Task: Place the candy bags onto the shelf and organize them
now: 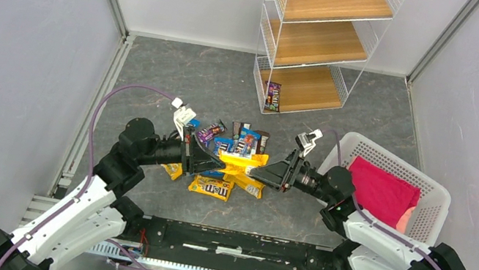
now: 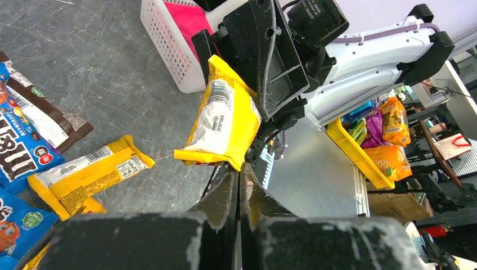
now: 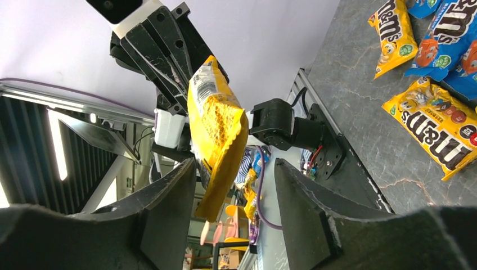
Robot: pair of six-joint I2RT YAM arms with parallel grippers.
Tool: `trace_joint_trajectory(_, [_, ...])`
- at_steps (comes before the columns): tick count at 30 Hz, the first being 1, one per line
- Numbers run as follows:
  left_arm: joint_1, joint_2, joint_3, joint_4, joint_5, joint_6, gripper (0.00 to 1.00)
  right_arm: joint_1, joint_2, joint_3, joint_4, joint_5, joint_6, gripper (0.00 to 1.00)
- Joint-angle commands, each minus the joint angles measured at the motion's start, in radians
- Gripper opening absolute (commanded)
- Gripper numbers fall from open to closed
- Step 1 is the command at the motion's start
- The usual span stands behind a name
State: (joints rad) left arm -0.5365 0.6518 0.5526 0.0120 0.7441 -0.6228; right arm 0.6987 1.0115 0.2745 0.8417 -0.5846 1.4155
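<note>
Same build both sides: left arm point(image 1: 70, 213) and right arm point(image 1: 386, 257) have white shell links and black joint housings. Lilac cable on each: left cable point(image 1: 96, 121), right cable point(image 1: 390, 234). White left camera block point(image 1: 184, 116), white right camera block point(image 1: 308, 141). Left pincer point(image 2: 239, 188) and right pincer point(image 3: 235, 185): matte black fingers, edges scuffed whitish.
</note>
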Motion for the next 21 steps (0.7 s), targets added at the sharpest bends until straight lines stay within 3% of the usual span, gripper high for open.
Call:
trace_joint_trajectory(1, [-0.003, 0.000, 0.011, 0.062, 0.039, 0.003, 0.02, 0.003, 0.041, 0.029, 0.106, -0.017, 0.049, 0.62])
trace_joint_trajectory(10, [-0.004, 0.003, 0.010, 0.063, 0.043, 0.002, 0.02, 0.002, 0.118, 0.077, 0.209, -0.029, 0.096, 0.57])
trace_joint_trajectory(15, [-0.004, 0.001, 0.011, 0.062, 0.037, 0.005, 0.02, 0.002, 0.091, 0.050, 0.219, -0.017, 0.094, 0.39])
trace_joint_trajectory(19, [-0.003, 0.017, 0.033, 0.019, -0.006, 0.032, 0.03, 0.002, 0.052, 0.029, 0.204, -0.004, 0.091, 0.31])
trace_joint_trajectory(21, [-0.004, 0.040, 0.067, -0.055, -0.051, 0.067, 0.13, 0.002, 0.028, 0.013, 0.180, 0.016, 0.082, 0.25])
